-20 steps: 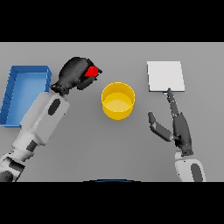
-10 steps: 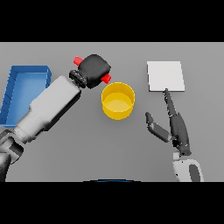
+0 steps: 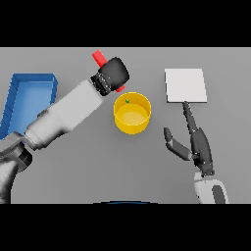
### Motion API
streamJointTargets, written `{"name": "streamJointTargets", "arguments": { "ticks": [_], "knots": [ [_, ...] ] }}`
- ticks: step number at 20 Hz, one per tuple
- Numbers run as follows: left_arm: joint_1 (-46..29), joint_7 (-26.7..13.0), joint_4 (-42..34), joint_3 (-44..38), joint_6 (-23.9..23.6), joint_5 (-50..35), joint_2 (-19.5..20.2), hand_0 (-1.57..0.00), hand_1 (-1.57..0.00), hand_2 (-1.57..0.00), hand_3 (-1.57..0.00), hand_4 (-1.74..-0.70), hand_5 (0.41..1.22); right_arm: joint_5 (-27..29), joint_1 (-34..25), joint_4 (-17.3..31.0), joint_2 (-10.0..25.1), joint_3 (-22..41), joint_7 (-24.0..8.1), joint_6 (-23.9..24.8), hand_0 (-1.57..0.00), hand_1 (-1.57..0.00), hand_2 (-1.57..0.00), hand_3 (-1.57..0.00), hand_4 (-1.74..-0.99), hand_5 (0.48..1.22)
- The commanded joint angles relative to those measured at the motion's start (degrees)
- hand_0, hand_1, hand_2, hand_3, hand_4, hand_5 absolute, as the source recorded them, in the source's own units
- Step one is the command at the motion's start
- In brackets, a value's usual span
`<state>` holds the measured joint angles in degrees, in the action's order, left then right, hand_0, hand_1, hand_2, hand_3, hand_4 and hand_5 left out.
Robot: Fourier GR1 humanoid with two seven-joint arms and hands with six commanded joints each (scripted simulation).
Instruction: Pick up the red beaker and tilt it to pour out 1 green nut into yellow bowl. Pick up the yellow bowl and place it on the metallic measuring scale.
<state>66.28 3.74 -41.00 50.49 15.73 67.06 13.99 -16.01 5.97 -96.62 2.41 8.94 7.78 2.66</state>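
Observation:
My left hand (image 3: 114, 72) is shut on the red beaker (image 3: 100, 58), which is mostly hidden behind it; red shows above the hand and at its lower right edge. The beaker is tilted, raised just up and left of the yellow bowl (image 3: 132, 115). A small green nut (image 3: 127, 101) shows just inside the bowl's far rim. The bowl stands at the table's middle. The metallic measuring scale (image 3: 185, 85) is a flat pale square at the upper right. My right hand (image 3: 195, 143) rests open right of the bowl, its fingers pointing toward the scale.
A blue tray (image 3: 28, 100) stands at the left side of the table, partly behind my left forearm.
My left arm has swung the beaker rightward toward the bowl and tipped it further. A green nut now shows at the bowl's far rim. The right hand has barely moved.

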Motion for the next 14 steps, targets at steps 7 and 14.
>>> {"name": "streamJointTargets", "arguments": {
  "ticks": [7,14],
  "knots": [
    [0.96,-0.82,0.08,5.11,-2.46,6.01,-1.83,-1.57,-1.57,-1.57,-1.57,-1.74,1.221,-0.05,-1.09,0.15,-0.94,-0.18,-0.21,1.01,0.00,0.00,0.00,0.00,-1.055,0.691],
    [5.68,2.21,2.62,11.92,0.41,12.60,-3.96,-1.57,-1.57,-1.57,-1.57,-1.73,1.221,-1.01,-0.72,0.33,-0.96,0.14,1.38,1.63,0.00,0.00,0.00,0.00,-1.063,0.673]
  ]
}}
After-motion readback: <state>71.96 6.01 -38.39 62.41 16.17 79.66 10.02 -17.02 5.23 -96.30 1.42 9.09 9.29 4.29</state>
